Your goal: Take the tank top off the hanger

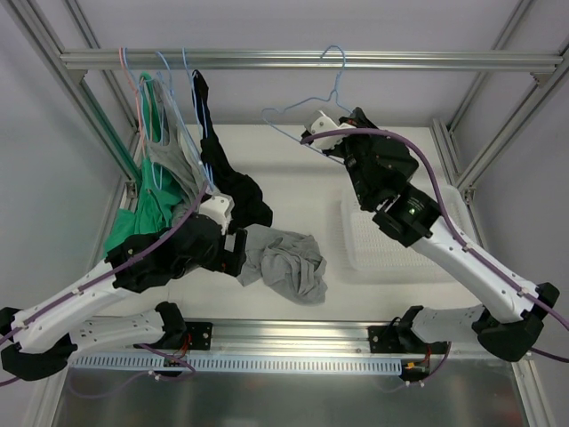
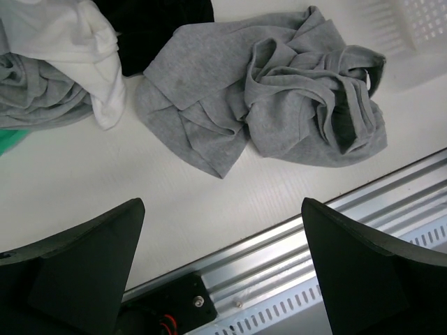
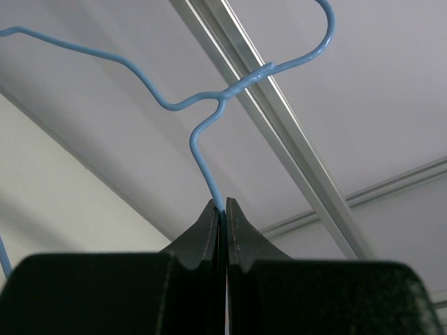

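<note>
A grey tank top lies crumpled on the white table, off any hanger; it also shows in the left wrist view. My right gripper is shut on a bare light-blue wire hanger and holds it up near the top rail; in the right wrist view the wire rises from between the closed fingertips. My left gripper is open and empty, well above the table just left of the grey tank top; its two fingers frame the table's front edge.
Several more garments hang on hangers at the back left: green, grey, black. A white basket sits on the right under the right arm. An aluminium rail runs along the near edge.
</note>
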Tool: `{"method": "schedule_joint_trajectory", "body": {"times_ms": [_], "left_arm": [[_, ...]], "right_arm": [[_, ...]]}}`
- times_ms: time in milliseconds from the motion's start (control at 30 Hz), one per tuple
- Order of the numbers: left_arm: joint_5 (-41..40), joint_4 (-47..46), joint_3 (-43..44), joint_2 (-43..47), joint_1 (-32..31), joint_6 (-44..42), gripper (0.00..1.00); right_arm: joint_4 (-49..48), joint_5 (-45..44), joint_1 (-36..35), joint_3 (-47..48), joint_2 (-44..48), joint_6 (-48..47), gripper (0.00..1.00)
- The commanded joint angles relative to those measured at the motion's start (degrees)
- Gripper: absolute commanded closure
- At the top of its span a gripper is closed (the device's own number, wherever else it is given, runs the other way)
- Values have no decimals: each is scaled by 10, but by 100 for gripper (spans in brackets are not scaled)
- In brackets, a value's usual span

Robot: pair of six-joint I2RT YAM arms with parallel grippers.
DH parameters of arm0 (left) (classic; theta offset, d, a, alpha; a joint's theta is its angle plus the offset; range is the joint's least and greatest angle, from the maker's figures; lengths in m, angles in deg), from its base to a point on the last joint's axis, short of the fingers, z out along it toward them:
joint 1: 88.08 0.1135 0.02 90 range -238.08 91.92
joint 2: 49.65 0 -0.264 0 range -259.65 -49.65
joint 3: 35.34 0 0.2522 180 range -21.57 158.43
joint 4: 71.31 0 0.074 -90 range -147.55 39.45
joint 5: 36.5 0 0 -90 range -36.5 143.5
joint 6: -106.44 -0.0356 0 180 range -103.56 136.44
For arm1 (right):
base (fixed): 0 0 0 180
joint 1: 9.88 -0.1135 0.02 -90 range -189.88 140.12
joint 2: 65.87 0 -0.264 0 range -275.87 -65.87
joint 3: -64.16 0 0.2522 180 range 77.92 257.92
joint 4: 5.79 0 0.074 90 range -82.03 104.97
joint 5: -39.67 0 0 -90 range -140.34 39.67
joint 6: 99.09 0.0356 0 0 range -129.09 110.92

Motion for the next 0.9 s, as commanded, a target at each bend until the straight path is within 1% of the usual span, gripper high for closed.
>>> {"method": "schedule_joint_trajectory", "body": {"times_ms": [0, 233, 367, 500, 867], "left_arm": [[-39, 21, -13, 21, -5, -23, 1], [-52, 2, -56, 78, -5, -4, 1], [-56, -1, -63, 102, -5, -3, 1], [-65, -2, -69, 116, -5, -1, 1], [-61, -2, -71, 112, -5, -2, 1]], "right_arm": [[-28, 0, 20, 65, -15, -30, 100], [-2, 18, 34, 123, -46, -4, 100], [34, 30, 56, 161, -85, 4, 100], [52, 32, 73, 167, -106, 4, 100], [75, 41, 107, 175, -134, 26, 100]]}}
